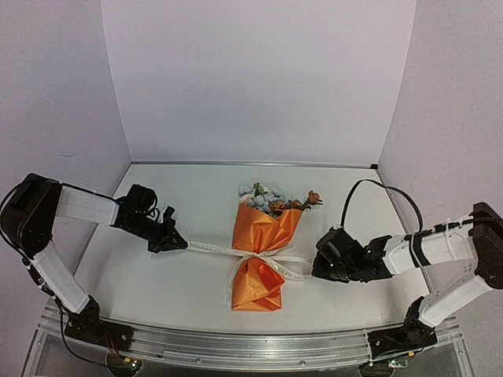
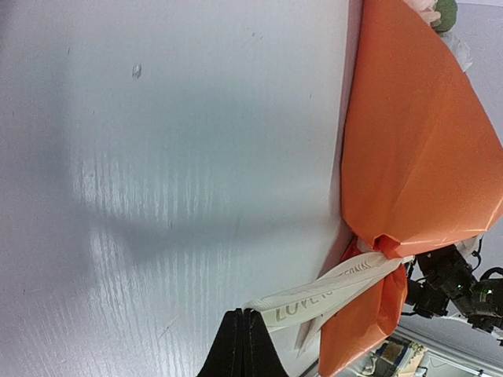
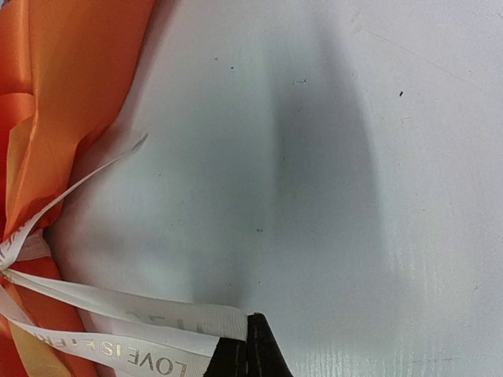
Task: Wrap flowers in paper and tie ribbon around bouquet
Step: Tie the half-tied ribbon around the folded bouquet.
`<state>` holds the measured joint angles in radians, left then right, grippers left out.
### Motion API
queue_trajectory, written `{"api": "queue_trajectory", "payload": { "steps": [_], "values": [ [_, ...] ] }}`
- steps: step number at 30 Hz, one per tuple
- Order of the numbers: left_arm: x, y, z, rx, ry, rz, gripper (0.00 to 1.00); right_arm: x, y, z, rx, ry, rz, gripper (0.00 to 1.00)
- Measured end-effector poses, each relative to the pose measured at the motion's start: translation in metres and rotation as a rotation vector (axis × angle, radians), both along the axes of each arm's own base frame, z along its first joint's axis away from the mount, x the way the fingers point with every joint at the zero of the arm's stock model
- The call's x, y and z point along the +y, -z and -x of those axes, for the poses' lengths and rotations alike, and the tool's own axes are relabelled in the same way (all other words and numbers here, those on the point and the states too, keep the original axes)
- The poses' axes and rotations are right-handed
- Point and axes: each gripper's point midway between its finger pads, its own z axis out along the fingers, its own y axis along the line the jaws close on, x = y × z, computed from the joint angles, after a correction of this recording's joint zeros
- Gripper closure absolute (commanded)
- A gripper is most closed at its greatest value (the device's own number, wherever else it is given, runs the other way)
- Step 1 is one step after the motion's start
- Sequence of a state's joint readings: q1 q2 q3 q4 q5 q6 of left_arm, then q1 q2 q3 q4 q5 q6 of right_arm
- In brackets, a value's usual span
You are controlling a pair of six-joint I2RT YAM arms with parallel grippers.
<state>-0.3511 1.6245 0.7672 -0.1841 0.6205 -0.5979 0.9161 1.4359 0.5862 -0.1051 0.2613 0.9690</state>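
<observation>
The bouquet (image 1: pixel 262 247) lies in the middle of the table, its orange paper (image 2: pixel 416 149) pinched at the waist, with the flowers (image 1: pixel 271 199) at its far end. The cream ribbon (image 1: pixel 211 246) circles that waist and runs out to both sides. My left gripper (image 1: pixel 178 242) is shut on the ribbon's left loop (image 2: pixel 314 302), which is stretched taut. On the other side, my right gripper (image 1: pixel 316 268) is shut on the right loop of the ribbon (image 3: pixel 157 326). A loose ribbon tail (image 3: pixel 102 169) lies on the table beside the paper.
White walls enclose the table (image 1: pixel 189 204) on three sides. A metal rail (image 1: pixel 236 347) with the arm bases runs along the near edge. A black cable (image 1: pixel 377 188) loops above my right arm.
</observation>
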Motion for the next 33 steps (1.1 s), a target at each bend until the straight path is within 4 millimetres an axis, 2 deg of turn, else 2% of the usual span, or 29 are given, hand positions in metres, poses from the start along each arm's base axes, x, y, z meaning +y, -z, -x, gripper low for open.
{"api": "queue_trajectory", "payload": {
  "steps": [7,13,33],
  "values": [
    [0.004,-0.005,-0.004,-0.019,0.004,-0.013,1.0,-0.011,0.008,0.002,0.03,0.04,-0.067,1.0],
    [0.012,-0.007,-0.009,-0.004,-0.02,0.016,1.0,-0.007,0.008,0.003,0.04,0.047,-0.143,1.0],
    [0.019,-0.012,-0.003,0.074,-0.048,0.125,1.0,-0.007,0.005,0.003,0.053,0.058,-0.255,1.0]
  ]
}}
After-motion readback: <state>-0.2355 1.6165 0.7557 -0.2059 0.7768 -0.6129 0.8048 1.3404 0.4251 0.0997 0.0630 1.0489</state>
